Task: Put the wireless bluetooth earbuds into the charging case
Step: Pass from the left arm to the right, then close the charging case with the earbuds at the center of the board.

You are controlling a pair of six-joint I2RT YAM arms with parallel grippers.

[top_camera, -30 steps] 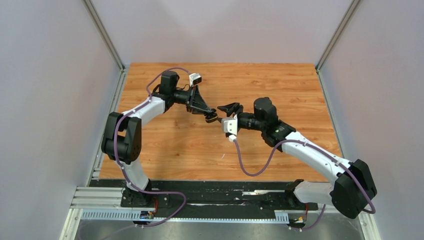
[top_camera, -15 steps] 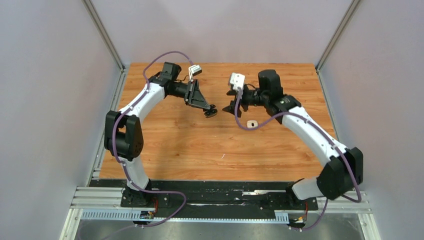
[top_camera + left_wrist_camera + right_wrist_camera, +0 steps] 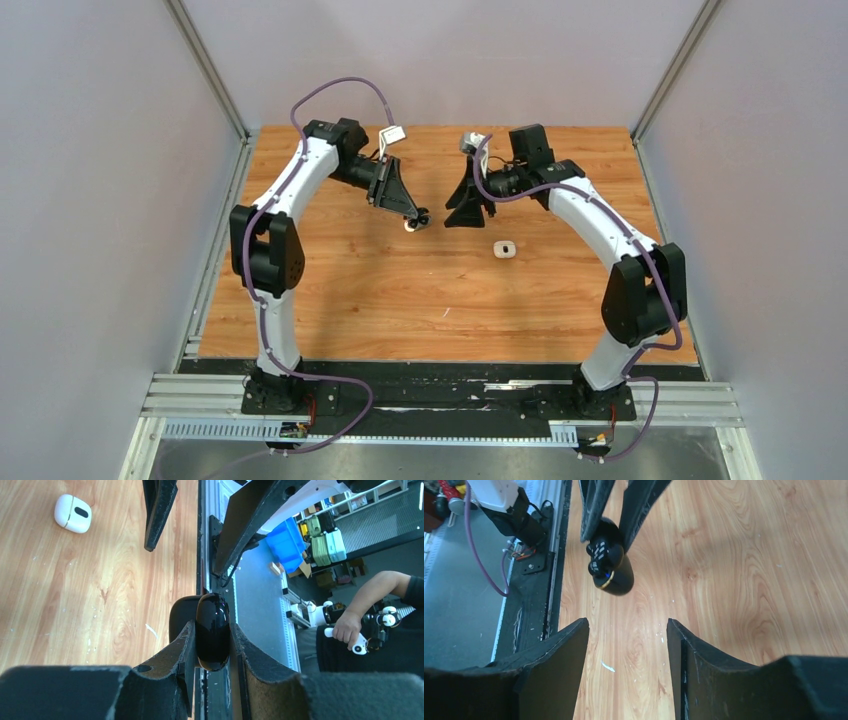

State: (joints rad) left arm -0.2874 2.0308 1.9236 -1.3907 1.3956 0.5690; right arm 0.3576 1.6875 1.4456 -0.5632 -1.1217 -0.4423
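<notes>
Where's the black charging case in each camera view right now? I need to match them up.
Top external: black charging case mid-table, at the left claw's tip.
Left wrist: case dead centre, pinched between the claw's fingers.
Right wrist: case upper left of centre, above the wooden tabletop.
Shared landmark: the left claw gripping it, seen in all three.

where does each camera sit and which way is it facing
top external: above, behind the bases, looking down at the table; left arm and right arm show
left wrist: on the left arm, looking along the left claw, shut on the black case
right wrist: on the right arm, looking past the open right claw
wrist views share the black case
</notes>
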